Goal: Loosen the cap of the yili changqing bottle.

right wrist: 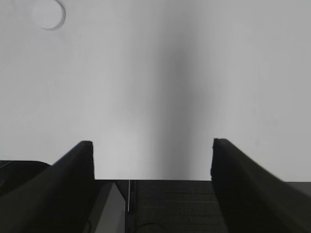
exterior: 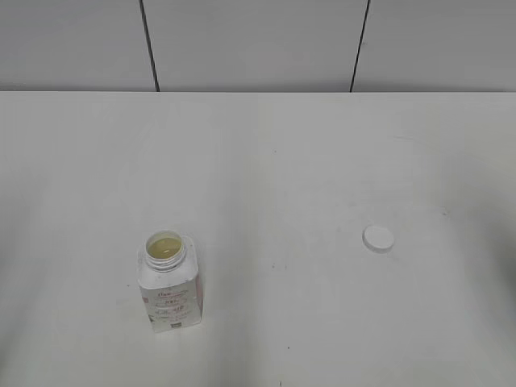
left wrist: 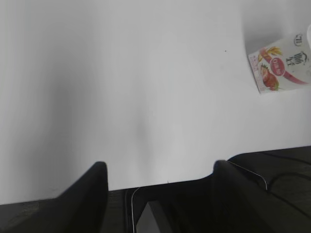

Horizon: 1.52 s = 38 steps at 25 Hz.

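- Exterior view: one white table [exterior: 306, 161] fills nearly the whole frame, with a grey panelled wall [exterior: 258, 40] across the top edge.
- Two grippers, neither showing in that view. The left gripper [left wrist: 160, 167] sits at the bottom of the left wrist view, jaws spread wide apart, nothing between them but bare table.
- The right gripper [right wrist: 152, 144] is at the bottom of the right wrist view, jaws likewise wide apart and holding nothing.
- One yili changqing bottle [exterior: 168, 282], lower left of the exterior view, standing upright, neck open, yellowish drink showing inside. It also peeks in at the upper right of the left wrist view.
- One cap [exterior: 378, 238], off the bottle, lying flat at right of centre, well apart from it; also upper left in the right wrist view.
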### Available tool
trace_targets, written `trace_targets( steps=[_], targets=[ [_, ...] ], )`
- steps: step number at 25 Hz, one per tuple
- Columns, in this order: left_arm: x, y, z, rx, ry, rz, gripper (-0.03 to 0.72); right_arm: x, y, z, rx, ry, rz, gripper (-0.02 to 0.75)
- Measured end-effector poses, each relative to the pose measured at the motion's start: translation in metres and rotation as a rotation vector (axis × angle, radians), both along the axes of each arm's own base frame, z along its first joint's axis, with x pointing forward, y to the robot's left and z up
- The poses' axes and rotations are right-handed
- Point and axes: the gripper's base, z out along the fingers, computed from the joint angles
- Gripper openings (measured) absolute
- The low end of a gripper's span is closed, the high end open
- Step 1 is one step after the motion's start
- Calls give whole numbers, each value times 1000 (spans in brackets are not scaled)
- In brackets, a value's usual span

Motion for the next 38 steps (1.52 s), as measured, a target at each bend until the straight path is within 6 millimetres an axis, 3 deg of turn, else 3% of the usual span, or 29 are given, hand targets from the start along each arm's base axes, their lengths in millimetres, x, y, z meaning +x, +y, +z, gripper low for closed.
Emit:
trace_targets(
  steps=[9,18,29,38],
  targets=[
    [-18,-2,10,13,-120,-1,422,-50,0,-16,-6,-79,0,587],
    [-21,-3,11,17,-139,-6,422,-85,-2,-44,-21,-105,-13,587],
    [-26,-5,13,17,-164,-41,422,-111,-2,-34,-17,-280,-22,585],
    [-60,-6,24,51,-381,-38,422,-139,-2,-28,-26,-457,-26,585]
  ],
)
